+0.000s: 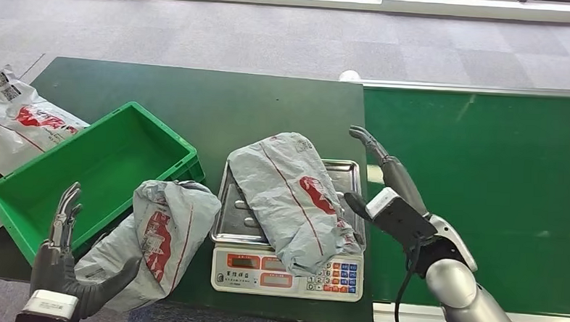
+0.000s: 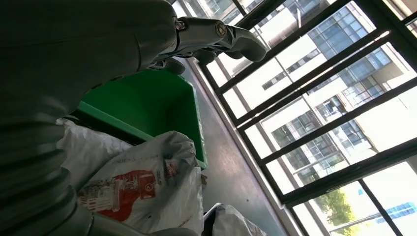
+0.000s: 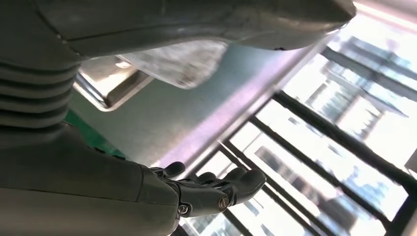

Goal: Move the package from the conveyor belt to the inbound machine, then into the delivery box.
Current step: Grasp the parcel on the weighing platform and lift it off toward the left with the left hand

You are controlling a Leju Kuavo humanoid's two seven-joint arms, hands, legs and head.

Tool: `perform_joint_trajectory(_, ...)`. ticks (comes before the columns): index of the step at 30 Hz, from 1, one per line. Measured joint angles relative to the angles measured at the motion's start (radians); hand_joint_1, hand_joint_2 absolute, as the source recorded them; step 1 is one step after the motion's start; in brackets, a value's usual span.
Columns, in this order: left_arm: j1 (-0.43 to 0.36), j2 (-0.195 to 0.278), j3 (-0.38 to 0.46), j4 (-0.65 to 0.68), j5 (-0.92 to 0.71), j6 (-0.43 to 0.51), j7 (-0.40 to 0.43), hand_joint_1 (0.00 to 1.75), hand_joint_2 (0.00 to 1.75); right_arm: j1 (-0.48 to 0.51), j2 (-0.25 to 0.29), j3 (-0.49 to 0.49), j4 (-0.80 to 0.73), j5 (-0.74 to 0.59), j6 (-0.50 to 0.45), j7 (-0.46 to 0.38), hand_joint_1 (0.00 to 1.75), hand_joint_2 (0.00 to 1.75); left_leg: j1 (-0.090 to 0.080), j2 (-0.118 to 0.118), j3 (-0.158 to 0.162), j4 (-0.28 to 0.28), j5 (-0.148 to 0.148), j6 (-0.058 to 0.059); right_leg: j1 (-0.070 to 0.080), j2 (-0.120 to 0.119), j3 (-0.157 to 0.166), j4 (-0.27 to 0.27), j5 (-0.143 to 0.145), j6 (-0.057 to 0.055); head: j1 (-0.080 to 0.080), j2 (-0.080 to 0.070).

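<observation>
Resting nearest the robot, the left hand [image 1: 63, 264] is seen at the table's front edge with its fingers apart and upright and its thumb laid against a grey package [image 1: 155, 239] that is slumped against the front corner of the green crate [image 1: 41, 194]; nothing is gripped. In the left wrist view the same red-printed package [image 2: 142, 191] is seen beside the crate wall [image 2: 147, 105]. To the right, the right hand [image 1: 386, 191] is held open with fingers extended, just beside the scale [image 1: 288, 270] and over the edge of the green conveyor belt [image 1: 484, 184] (it holds nothing). A second grey package [image 1: 295, 194] lies on the scale's steel tray [image 1: 347, 171], overhanging its keypad. Farther left, more printed bags [image 1: 15, 116] lie beyond the crate on the dark green table [image 1: 219, 100]. Grey carpet [image 1: 273, 37] is seen behind.
</observation>
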Motion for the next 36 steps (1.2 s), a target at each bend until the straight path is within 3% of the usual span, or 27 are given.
perform_joint_trajectory(1, -0.015, 0.016, -0.031, 0.005, -0.033, 0.027, 0.027, 0.00, 1.75, 0.026, 0.030, -0.018, -0.015, -0.032, -0.093, -0.071, 0.00, 1.75, 0.001, -0.001, 0.000, 0.000, 0.000, 0.000, 0.000, -0.001, 0.000, 0.000, 0.000, 0.000, 0.000, 0.000)
perform_joint_trajectory(4, -0.086, 0.065, -0.128, 0.037, -0.137, 0.095, 0.129, 0.00, 1.75, 0.136, 0.134, -0.094, -0.102, -0.169, -0.428, -0.293, 0.00, 1.75, 0.001, -0.006, 0.000, 0.000, 0.000, 0.000, 0.000, -0.006, 0.000, 0.000, -0.002, -0.001, 0.000, 0.000)
perform_joint_trajectory(5, -0.119, 0.079, -0.163, 0.057, -0.166, 0.108, 0.166, 0.00, 1.75, 0.181, 0.161, -0.118, -0.132, -0.226, -0.506, -0.347, 0.00, 1.75, 0.001, -0.007, 0.000, 0.000, 0.000, 0.000, 0.000, -0.007, 0.001, 0.000, -0.002, -0.001, 0.000, 0.000)
perform_joint_trajectory(7, -0.192, 0.099, -0.228, 0.106, -0.212, 0.121, 0.228, 0.00, 1.75, 0.272, 0.199, -0.165, -0.177, -0.318, -0.574, -0.419, 0.00, 1.75, 0.001, -0.008, -0.002, 0.000, 0.000, 0.000, 0.000, -0.008, 0.001, 0.000, -0.003, -0.001, 0.000, 0.000)
perform_joint_trajectory(13, -0.383, 0.111, -0.366, 0.253, -0.293, 0.097, 0.352, 0.00, 1.75, 0.426, 0.274, -0.270, -0.230, -0.404, -0.591, -0.465, 0.00, 1.75, 0.000, -0.003, -0.001, 0.000, 0.000, 0.000, -0.001, -0.004, 0.000, 0.000, -0.001, -0.001, 0.000, 0.000)
perform_joint_trajectory(19, -0.438, 0.104, -0.402, 0.309, -0.327, 0.088, 0.391, 0.00, 1.75, 0.444, 0.297, -0.288, -0.237, -0.398, -0.592, -0.466, 0.00, 1.75, 0.000, -0.001, -0.001, 0.000, 0.000, 0.000, -0.001, -0.002, 0.000, 0.000, 0.000, -0.001, 0.000, 0.000)
perform_joint_trajectory(23, -0.601, 0.016, -0.489, 0.556, -0.421, 0.063, 0.478, 0.00, 1.75, 0.446, 0.344, -0.298, -0.247, -0.349, -0.592, -0.468, 0.00, 1.75, 0.000, 0.000, -0.001, 0.001, 0.000, 0.000, -0.001, -0.001, -0.001, 0.000, 0.002, -0.001, 0.000, 0.000)
perform_joint_trajectory(32, -0.731, -0.107, -0.556, 0.839, -0.436, 0.035, 0.512, 0.03, 1.75, 0.436, 0.374, -0.296, -0.248, -0.349, -0.592, -0.468, 0.00, 1.75, 0.000, 0.000, -0.002, 0.001, 0.000, 0.000, -0.001, 0.001, -0.001, 0.000, 0.002, 0.000, 0.000, 0.000)
perform_joint_trajectory(33, -0.741, -0.117, -0.563, 0.864, -0.428, 0.030, 0.510, 0.18, 1.75, 0.432, 0.376, -0.295, -0.248, -0.349, -0.592, -0.468, 0.00, 1.75, 0.000, 0.000, -0.002, 0.001, 0.000, 0.000, -0.001, 0.001, -0.001, 0.000, 0.002, 0.000, 0.000, 0.000)
perform_joint_trajectory(36, -0.775, -0.139, -0.586, 0.932, -0.395, 0.020, 0.499, 1.45, 1.75, 0.416, 0.383, -0.291, -0.247, -0.356, -0.591, -0.468, 0.00, 1.75, 0.000, 0.001, -0.002, 0.001, 0.000, 0.000, -0.001, 0.001, -0.001, 0.000, 0.002, 0.000, 0.000, 0.000)
